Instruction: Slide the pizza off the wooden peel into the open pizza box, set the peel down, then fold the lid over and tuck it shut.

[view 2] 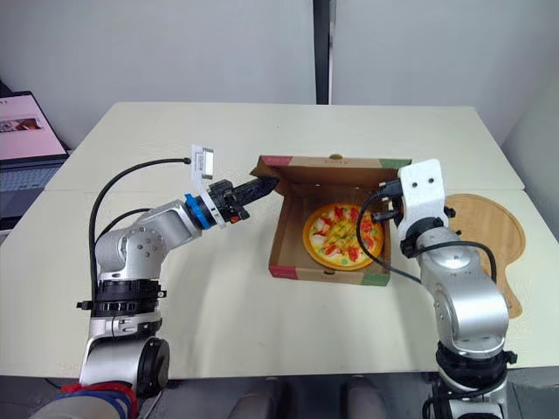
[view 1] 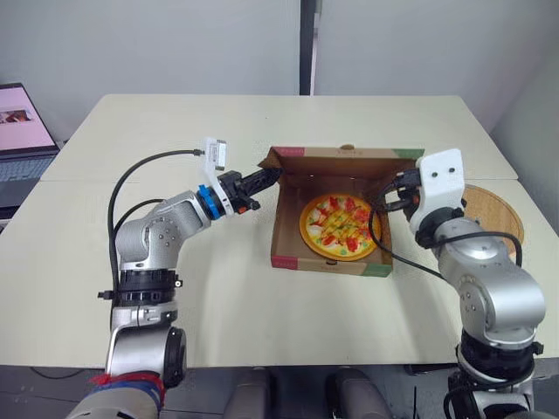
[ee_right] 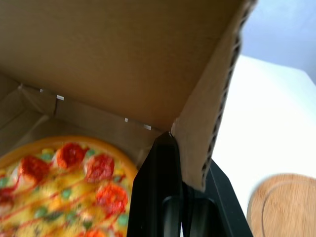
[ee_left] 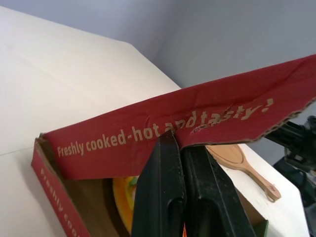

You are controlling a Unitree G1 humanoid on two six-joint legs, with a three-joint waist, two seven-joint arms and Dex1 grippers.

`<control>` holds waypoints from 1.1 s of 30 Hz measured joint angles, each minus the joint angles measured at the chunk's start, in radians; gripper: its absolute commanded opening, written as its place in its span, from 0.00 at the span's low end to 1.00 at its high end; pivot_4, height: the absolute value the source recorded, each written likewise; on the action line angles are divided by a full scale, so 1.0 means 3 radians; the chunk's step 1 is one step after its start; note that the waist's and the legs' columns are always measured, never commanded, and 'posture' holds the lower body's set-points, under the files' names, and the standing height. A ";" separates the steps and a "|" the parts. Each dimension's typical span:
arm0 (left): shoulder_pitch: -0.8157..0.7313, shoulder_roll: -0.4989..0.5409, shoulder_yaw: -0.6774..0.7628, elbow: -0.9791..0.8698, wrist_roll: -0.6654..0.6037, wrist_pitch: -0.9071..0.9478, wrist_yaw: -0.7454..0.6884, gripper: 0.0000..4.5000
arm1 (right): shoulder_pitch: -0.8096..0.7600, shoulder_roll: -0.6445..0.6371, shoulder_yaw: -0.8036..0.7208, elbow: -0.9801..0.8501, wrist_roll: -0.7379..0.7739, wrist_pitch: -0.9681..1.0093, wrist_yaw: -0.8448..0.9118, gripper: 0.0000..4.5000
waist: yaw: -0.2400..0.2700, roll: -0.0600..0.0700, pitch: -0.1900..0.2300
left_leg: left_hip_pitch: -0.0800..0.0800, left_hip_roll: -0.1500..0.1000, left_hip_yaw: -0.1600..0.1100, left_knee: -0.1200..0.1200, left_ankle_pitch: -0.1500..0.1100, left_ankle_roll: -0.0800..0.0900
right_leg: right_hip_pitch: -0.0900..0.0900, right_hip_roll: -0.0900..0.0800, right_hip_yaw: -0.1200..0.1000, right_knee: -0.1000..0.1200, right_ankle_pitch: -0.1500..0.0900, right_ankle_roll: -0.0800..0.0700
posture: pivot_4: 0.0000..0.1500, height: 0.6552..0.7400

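The pizza (view 1: 341,226) lies inside the cardboard pizza box (view 1: 327,264) at the table's centre. The box lid (view 1: 345,155) stands raised over the back of the box. My left gripper (view 1: 266,177) is shut on the lid's left corner; the left wrist view shows its fingers (ee_left: 163,187) pinching the red printed flap (ee_left: 197,118). My right gripper (view 1: 393,188) is shut on the lid's right side flap (ee_right: 207,113), just above the pizza (ee_right: 64,182). The wooden peel (view 1: 498,209) lies flat on the table to the right of the box.
An open laptop (view 1: 22,131) sits at the far left edge of the table. Cables loop off both wrists. Bare tabletop surrounds the box in front and behind.
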 measured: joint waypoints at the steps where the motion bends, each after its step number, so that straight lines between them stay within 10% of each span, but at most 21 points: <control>1: 0.0041 -0.0028 0.0014 -0.0055 -0.0003 -0.0010 0.0055 0.00 | 0.0051 0.0032 0.0011 -0.0020 -0.0003 -0.0044 -0.0021 0.01 | 0.0000 0.0000 0.0000 | 0.0000 0.0000 -0.0001 0.0000 0.0000 0.0000 | 0.0000 0.0000 0.0000 0.0000 0.0000 0.0000 | 1.00 1.00; 28: 0.1004 -0.0347 -0.0338 -0.0844 0.0438 -0.0833 0.0722 0.00 | 0.1217 0.0376 0.0287 0.0150 -0.0172 -0.1565 -0.0162 0.01 | 0.0025 0.0000 -0.0001 | 0.0005 0.0001 0.0000 0.0000 -0.0001 0.0002 | 0.0006 0.0003 0.0000 -0.0002 0.0000 0.0001 | 1.00 1.00; 33: 0.1006 -0.0341 -0.0355 -0.0842 0.0449 -0.0842 0.0727 0.00 | 0.1410 0.0378 0.0309 0.0153 -0.0135 -0.1675 -0.0093 0.37 | 0.0027 0.0000 -0.0001 | 0.0005 0.0001 0.0001 0.0000 -0.0001 0.0002 | 0.0006 0.0003 0.0001 -0.0003 0.0000 0.0001 | 1.00 1.00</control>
